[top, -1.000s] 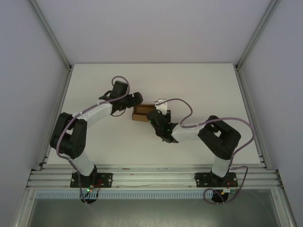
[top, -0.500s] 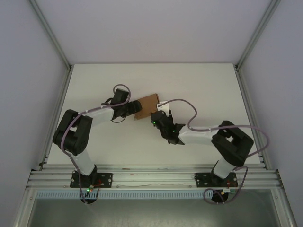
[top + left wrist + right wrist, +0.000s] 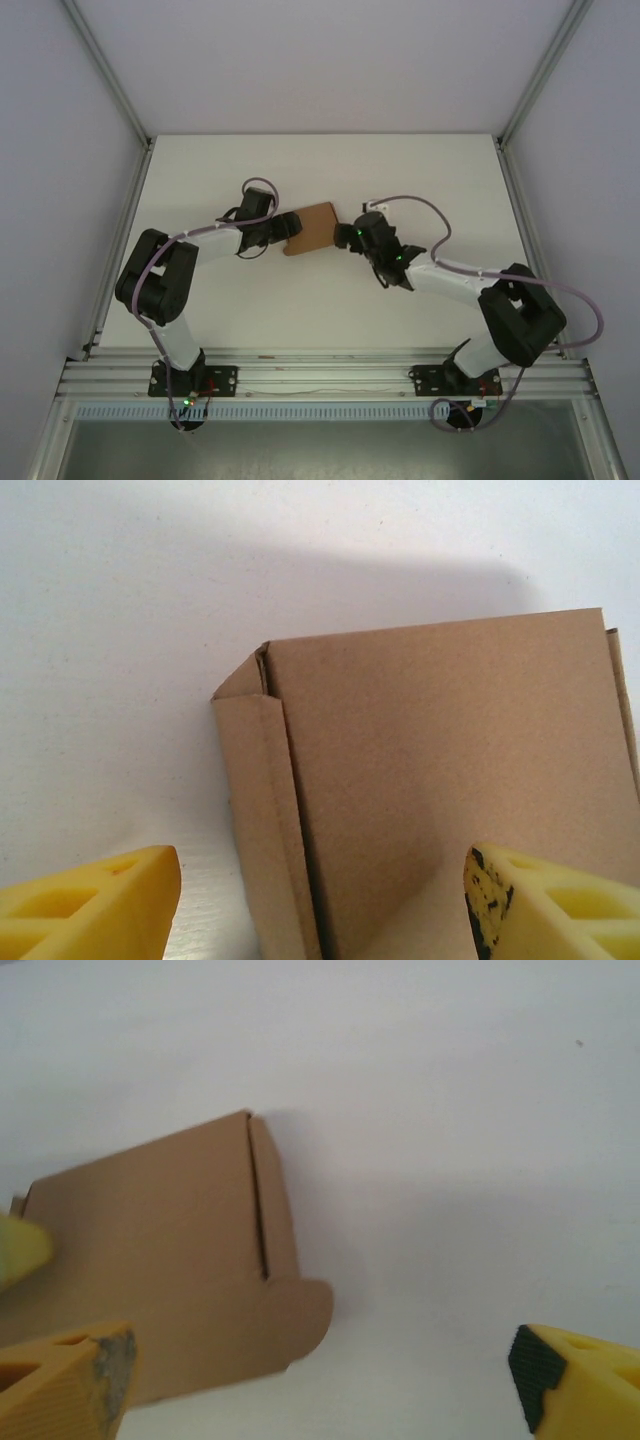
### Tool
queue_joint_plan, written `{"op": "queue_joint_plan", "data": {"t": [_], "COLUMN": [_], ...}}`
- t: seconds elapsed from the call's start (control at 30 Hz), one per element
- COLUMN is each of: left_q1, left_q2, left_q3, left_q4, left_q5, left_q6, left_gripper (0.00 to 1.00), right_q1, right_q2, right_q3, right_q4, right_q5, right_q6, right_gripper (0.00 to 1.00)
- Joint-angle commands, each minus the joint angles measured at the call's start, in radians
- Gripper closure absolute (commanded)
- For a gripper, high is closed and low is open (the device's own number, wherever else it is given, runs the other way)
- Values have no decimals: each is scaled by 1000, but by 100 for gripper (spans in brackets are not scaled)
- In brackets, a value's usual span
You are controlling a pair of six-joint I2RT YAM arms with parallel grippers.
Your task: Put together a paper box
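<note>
Yellow-fingered left gripper [image 3: 320, 880] stands wide, straddling one end of the folded brown cardboard paper box [image 3: 312, 228], which lies mid-table on the white tabletop [image 3: 420, 180]. Then the right gripper [image 3: 320, 1370] gapes wide at the other end, holding nothing. Danger: nobody pins it, so any push may skid it or pop folds.

White arms [image 3: 450, 282] with black joints trail lilac cables [image 3: 415, 198]; fingers [image 3: 90, 905] are yellow.

Both arms reach inward, jaws spread.
The left arm [image 3: 205, 240] bends right, its left gripper [image 3: 287, 227] parted wide; the right arm [image 3: 450, 280] stretches far-left, its right gripper [image 3: 352, 236] gaping, fingers well apart.
</note>
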Motion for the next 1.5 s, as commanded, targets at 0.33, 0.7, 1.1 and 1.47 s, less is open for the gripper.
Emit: {"op": "queue_joint_plan", "data": {"t": [0.33, 0.7, 1.1, 1.47], "left_q1": [69, 160, 201, 214], "left_q2": [82, 103, 126, 144], "left_q3": [-27, -230, -313, -333], "left_q4": [165, 577, 787, 818], "left_q5": [107, 348, 436, 430], "left_q6": [33, -94, -167, -207], "left_gripper": [45, 72, 75, 83], "right_q1": [-238, -246, -239, -237], "right_q2": [302, 439, 523, 577], "right_q3": [291, 401, 395, 405], "right_q4": [-69, -92, 49, 181], "right_q5": [-503, -709, -951, -1067], "right_q6": [100, 134, 287, 387], "right_gripper": [0, 0, 5, 12]}}
